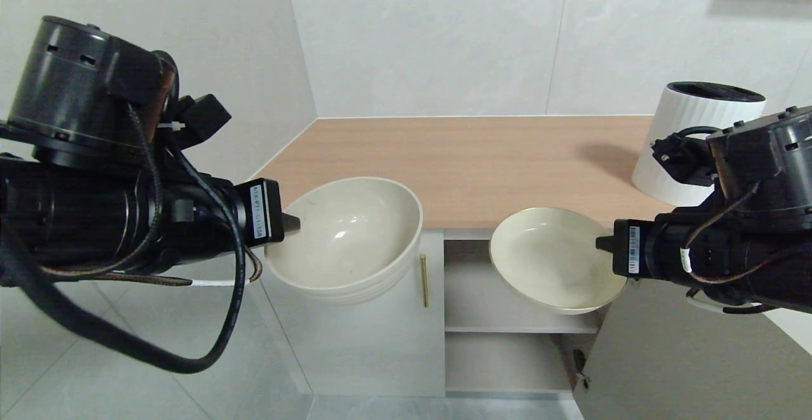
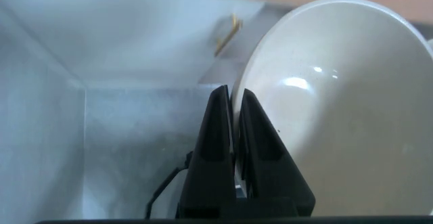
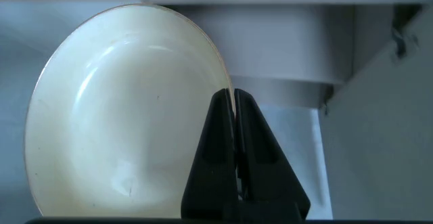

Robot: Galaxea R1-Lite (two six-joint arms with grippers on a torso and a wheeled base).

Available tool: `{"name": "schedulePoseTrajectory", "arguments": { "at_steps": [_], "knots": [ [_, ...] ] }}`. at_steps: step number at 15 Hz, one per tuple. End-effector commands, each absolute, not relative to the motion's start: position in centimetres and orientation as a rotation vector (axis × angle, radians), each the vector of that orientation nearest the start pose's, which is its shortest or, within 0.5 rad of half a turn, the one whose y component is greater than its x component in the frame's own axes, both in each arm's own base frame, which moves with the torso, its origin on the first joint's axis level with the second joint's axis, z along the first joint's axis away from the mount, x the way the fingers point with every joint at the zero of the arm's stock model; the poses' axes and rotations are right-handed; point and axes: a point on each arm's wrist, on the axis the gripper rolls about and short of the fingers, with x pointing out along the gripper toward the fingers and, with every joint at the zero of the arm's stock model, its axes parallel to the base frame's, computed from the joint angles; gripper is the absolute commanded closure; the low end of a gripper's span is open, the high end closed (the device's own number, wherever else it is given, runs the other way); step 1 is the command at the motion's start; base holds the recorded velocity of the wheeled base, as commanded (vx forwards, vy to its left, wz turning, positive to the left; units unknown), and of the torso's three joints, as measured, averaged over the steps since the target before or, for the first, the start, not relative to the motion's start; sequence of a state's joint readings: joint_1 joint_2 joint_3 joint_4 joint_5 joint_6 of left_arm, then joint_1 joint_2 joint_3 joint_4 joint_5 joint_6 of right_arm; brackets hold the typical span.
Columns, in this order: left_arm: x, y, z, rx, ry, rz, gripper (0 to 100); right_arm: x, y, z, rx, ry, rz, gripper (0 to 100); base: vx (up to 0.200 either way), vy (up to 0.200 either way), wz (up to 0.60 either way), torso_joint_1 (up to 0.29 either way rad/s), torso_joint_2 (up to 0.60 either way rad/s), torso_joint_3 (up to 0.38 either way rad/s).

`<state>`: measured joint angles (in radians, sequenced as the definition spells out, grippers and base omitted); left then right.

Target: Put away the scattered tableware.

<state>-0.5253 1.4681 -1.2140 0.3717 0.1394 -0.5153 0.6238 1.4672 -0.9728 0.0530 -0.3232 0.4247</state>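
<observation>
Up front in the head view, the left gripper [image 1: 290,222] is clamped on the left rim of a deep cream bowl [image 1: 346,236] at lower centre-left of the frame, held in the air, tilted, in front of the counter's edge. At lower centre-right, the right gripper [image 1: 601,242] pinches the rim of a shallow cream plate [image 1: 552,261], also tilted and clear of any surface. Behind both runs a light wooden countertop [image 1: 469,153]. A ribbed white container [image 1: 694,144] with a dark top stands on it at the right edge. Below the counter, a closed cabinet door [image 1: 374,344] with a brass handle [image 1: 424,280] sits behind the bowl. Beside it is an open compartment with a shelf [image 1: 514,328], partly hidden by the plate. The swung-out door [image 1: 672,363] fills the lower right. Pale tiled walls [image 1: 431,39] meet in a corner at upper centre-left, and grey floor tiles [image 1: 127,388] lie at lower left.

From the left wrist view, the left gripper [image 2: 233,92] has its fingers tight on the cream bowl [image 2: 338,109], with the brass handle [image 2: 229,34] beyond.

From the right wrist view, the right gripper [image 3: 235,97] grips the shallow cream plate [image 3: 128,122]. The shelf [image 3: 291,88] and the swung-out door [image 3: 379,163] lie behind it.
</observation>
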Motion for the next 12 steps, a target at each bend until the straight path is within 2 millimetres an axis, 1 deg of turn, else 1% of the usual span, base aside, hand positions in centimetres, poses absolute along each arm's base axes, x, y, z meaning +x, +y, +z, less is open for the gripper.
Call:
{"name": "schedulePoseTrajectory", "arguments": {
  "at_steps": [1, 6, 9, 12],
  "knots": [
    [21.04, -11.9, 26.48, -0.284, 0.682, -0.209, 100, 20.32, 13.76, 22.9, 0.155, 0.538, 0.184, 100, 0.0, 0.0, 0.0, 0.0, 0.0, 0.0],
    [21.29, -12.04, 26.19, -0.278, 0.691, -0.206, 100, 20.36, 13.79, 22.77, 0.147, 0.543, 0.184, 100, 0.0, 0.0, 0.0, 0.0, 0.0, 0.0],
    [21.73, -12.3, 25.66, -0.27, 0.711, -0.2, 100, 20.76, 14.07, 22.24, 0.136, 0.56, 0.178, 100, 0.0, 0.0, 0.0, 0.0, 0.0, 0.0],
    [21.8, -12.34, 25.58, -0.269, 0.713, -0.199, 100, 20.9, 14.21, 22.01, 0.13, 0.567, 0.173, 100, 0.0, 0.0, 0.0, -0.113, 0.34, 0.211]
  ]
}}
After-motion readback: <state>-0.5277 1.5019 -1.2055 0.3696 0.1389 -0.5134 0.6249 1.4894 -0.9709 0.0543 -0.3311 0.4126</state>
